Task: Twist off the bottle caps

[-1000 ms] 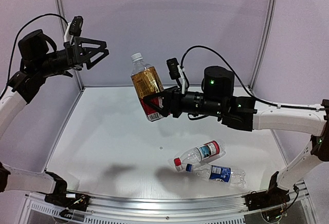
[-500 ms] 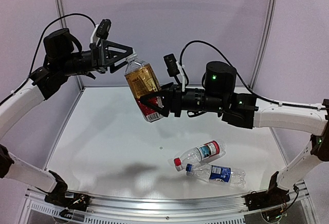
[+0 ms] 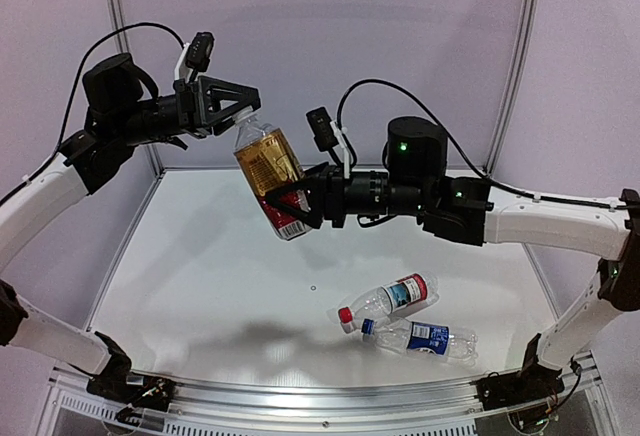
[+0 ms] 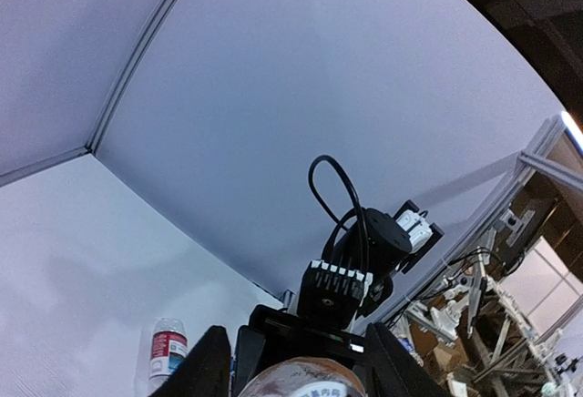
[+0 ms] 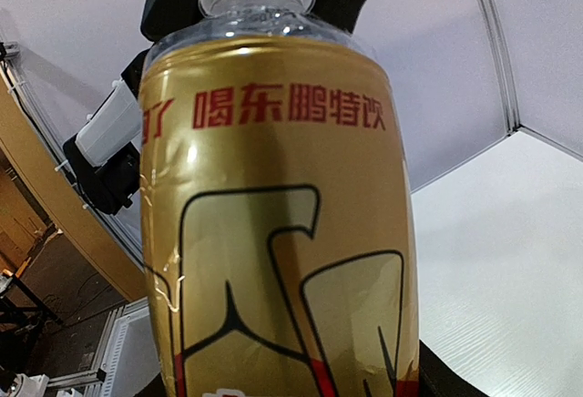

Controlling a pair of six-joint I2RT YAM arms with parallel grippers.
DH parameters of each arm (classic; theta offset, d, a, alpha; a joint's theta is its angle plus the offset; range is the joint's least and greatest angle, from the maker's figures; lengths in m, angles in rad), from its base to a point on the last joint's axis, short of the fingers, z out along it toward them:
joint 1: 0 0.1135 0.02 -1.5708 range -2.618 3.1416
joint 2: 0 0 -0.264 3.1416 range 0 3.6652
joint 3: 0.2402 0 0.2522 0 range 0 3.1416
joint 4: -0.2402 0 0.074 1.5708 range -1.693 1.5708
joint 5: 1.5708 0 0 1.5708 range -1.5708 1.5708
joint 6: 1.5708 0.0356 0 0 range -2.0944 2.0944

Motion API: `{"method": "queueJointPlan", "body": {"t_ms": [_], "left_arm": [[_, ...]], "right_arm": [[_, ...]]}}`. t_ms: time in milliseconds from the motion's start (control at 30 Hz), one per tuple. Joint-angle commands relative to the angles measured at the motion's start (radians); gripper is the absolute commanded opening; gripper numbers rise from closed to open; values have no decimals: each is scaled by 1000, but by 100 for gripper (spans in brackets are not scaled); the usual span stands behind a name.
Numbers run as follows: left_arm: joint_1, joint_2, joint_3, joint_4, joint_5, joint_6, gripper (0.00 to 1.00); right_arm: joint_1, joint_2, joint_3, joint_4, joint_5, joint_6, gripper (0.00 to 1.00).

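1. Left gripper point(image 3: 238, 108): the 2 fingers straddle the top end of the amber bottle point(image 3: 268, 161). The white cap point(image 3: 240, 115) sits between them and is mostly covered. Whether the fingers clamp the cap or only flank it cannot be told. In the left wrist view, both fingers point(image 4: 205, 365) frame the bottle top at the lower edge.

2. Right gripper point(image 3: 290, 201): clenched on the lower body of the amber bottle, at the red band of its label. It holds the bottle in the air above the table point(image 3: 200, 256), tilted, with the cap end up and toward the left arm. In the right wrist view, the gold label with red characters fills the frame and the clear neck reaches the top edge.

3. Remaining 2 bottles: both lie on their sides on the near right part of the table, just beside each other.
- Red-white label bottle point(image 3: 395, 298), red cap point(image 3: 345, 314) on.
- Blue label bottle point(image 3: 425, 338), blue cap point(image 3: 368, 326) on, nearer the table's front edge.
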Motion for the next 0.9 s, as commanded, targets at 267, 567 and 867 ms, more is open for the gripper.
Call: {"method": "queueJointPlan", "body": {"t_ms": [267,567,867], "left_arm": [[-21,-18,8,-264,-156,24,17],[-74,-4,94,-656,-613,-112,42],[-74,-5,118,-653,-696,-156,70]], "right_arm": [[-1,44,63,-81,172,-56,0],[-1,196,245,-286,572,-315,0],[-2,256,241,-271,546,-325,0]]}}
